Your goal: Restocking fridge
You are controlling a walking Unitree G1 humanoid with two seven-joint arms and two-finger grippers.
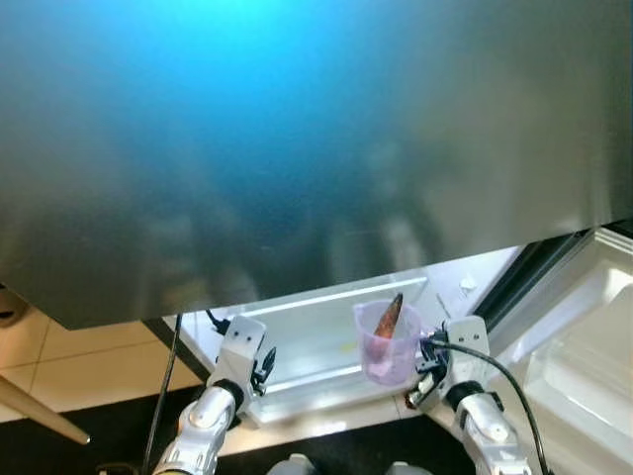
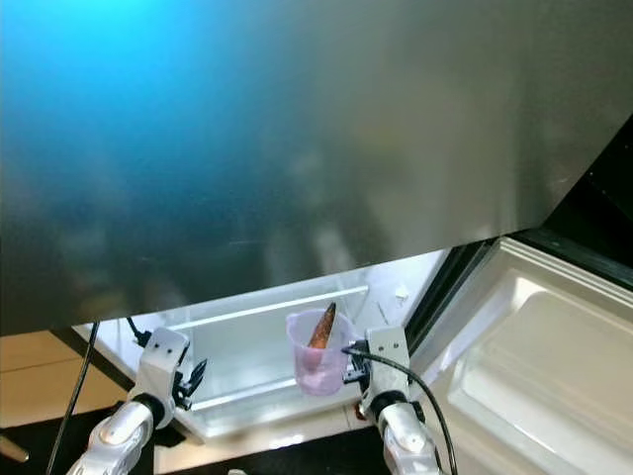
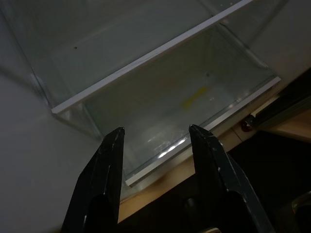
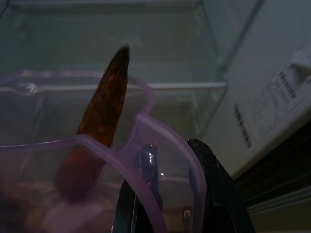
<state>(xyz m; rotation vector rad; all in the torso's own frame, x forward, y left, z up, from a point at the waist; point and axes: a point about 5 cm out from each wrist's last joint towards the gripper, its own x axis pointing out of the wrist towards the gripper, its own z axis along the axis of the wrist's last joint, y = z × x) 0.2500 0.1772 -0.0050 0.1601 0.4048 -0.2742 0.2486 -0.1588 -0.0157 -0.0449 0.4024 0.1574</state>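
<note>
Right gripper [image 4: 165, 194]: low at the right of the head views, its black fingers [image 4: 218, 194] pinching the near wall of a clear purple cup [image 1: 388, 341], one finger outside the wall and one seen through the plastic inside it; cup held upright, directly ahead of the wrist and touching the fingers, in front of the open fridge compartment. Contents of cup: one brown-orange tapered item, possibly a carrot [image 1: 389, 315], standing tilted with its blunt end in the cup's bottom and its pointed tip rising above the rim, on the side of the cup away from the fingers. A black cable [image 1: 499, 371] loops over the right wrist. Left gripper [image 3: 155, 145]: low at the left of the head views, fingers spread apart with nothing between them, hanging just before the front edge of a clear drawer [image 3: 204, 87]; well apart from the cup. Clear drawer: inside the lit white interior, white strip along its front lip, a faint yellow smear on its floor. Glass shelf [image 3: 146, 58]: behind and above the drawer, white front trim. Open fridge door [image 2: 534, 346]: to the right, white moulded inner lining. Steel fridge front [image 1: 316, 148]: overhead, nearest and largest, brushed grey with a blue glow at upper left. Tiled floor [image 1: 59, 366]: beige, at far left
</note>
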